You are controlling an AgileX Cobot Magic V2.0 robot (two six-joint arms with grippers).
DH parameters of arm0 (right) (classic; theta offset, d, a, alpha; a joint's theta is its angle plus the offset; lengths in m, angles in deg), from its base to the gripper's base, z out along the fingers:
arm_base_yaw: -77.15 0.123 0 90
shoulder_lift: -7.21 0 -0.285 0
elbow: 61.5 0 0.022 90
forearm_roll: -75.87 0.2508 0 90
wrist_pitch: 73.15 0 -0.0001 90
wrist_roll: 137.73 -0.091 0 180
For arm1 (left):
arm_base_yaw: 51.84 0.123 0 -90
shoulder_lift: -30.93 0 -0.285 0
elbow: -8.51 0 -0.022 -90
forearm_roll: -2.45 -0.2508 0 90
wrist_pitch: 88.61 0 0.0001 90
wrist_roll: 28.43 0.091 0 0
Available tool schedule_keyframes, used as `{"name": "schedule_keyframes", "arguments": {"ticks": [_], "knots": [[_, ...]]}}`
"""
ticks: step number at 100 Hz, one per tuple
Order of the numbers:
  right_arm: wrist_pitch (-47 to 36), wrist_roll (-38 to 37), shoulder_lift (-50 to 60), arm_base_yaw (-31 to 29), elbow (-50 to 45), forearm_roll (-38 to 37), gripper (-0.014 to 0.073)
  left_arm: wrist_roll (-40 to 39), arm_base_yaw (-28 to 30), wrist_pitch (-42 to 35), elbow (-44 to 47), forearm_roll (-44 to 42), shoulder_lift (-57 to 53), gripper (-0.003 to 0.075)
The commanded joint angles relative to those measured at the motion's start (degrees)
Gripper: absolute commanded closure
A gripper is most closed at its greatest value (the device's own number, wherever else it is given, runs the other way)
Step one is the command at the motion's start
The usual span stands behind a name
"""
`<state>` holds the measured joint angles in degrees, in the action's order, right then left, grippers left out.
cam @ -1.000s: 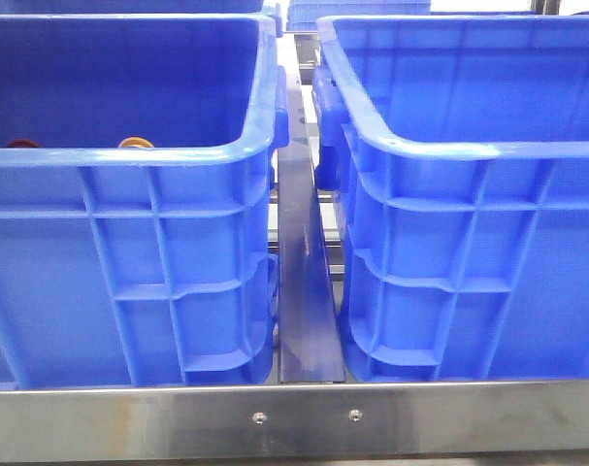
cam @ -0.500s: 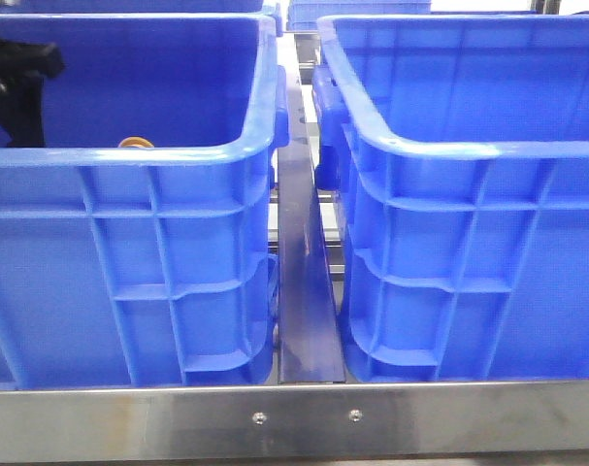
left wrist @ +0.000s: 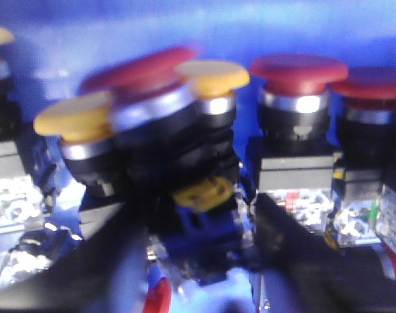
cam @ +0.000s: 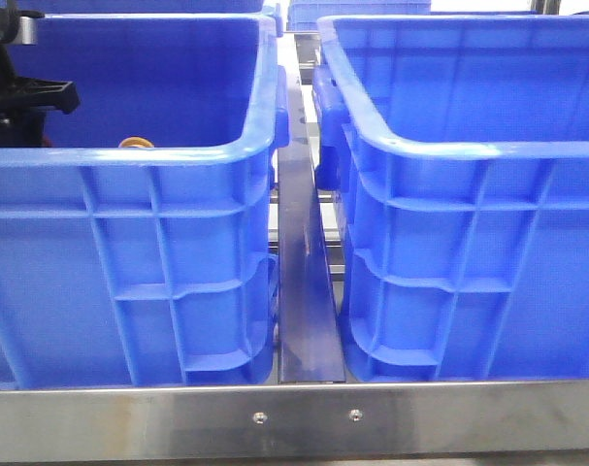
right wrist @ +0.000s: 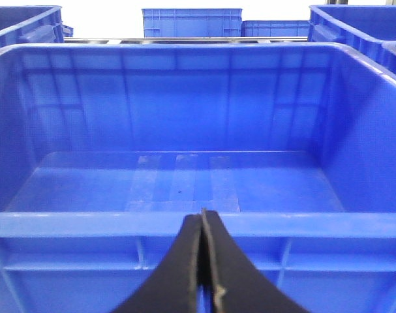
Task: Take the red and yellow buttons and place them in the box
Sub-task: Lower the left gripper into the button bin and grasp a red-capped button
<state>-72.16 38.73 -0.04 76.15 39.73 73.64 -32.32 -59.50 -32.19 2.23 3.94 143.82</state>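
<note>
In the left wrist view, several red and yellow buttons stand close together on the blue bin floor. A blurred, tilted red button (left wrist: 145, 75) with a blue base is held between the fingers of my left gripper (left wrist: 201, 208), which is closed on it. Yellow buttons (left wrist: 77, 120) and other red buttons (left wrist: 297, 72) stand on either side of it. In the front view, one yellow cap (cam: 136, 144) peeks over the left bin's rim, beside my left arm (cam: 27, 97). My right gripper (right wrist: 202, 225) is shut and holds nothing, in front of the box (right wrist: 184, 225).
Two deep blue bins, the left one (cam: 129, 243) and the right one (cam: 469, 243), stand side by side with a narrow metal-lined gap (cam: 309, 291) between them. A steel rail (cam: 294, 417) runs along the front. More blue crates (right wrist: 191, 23) stand behind.
My left arm has come into the front view at the top left and moved down into the left bin. It now hides the red cap that showed above the rim before.
</note>
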Motion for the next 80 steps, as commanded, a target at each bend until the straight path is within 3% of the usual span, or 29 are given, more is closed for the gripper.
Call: {"name": "schedule_keyframes", "arguments": {"ticks": [1, 13, 31, 80], "knots": [[-4.62, -0.26, 1.22, -0.26, -0.33, -0.51, 0.0696, -0.47, -0.33, -1.82, -1.9, 0.43, -2.75, 0.059], [-4.62, -0.26, 1.22, -0.26, -0.33, -0.51, 0.0696, -0.47, -0.33, -2.12, -1.9, -0.22, -3.33, 0.0648], [-4.62, -0.26, 1.22, -0.26, -0.33, -0.51, 0.0696, -0.57, -0.33, -4.3, -1.79, -0.77, -6.76, 0.065], [-4.62, -0.26, 1.22, -0.26, -0.33, -0.51, 0.0696, -0.52, -0.45, -23.72, 14.34, 1.7, -28.24, 0.065]]}}
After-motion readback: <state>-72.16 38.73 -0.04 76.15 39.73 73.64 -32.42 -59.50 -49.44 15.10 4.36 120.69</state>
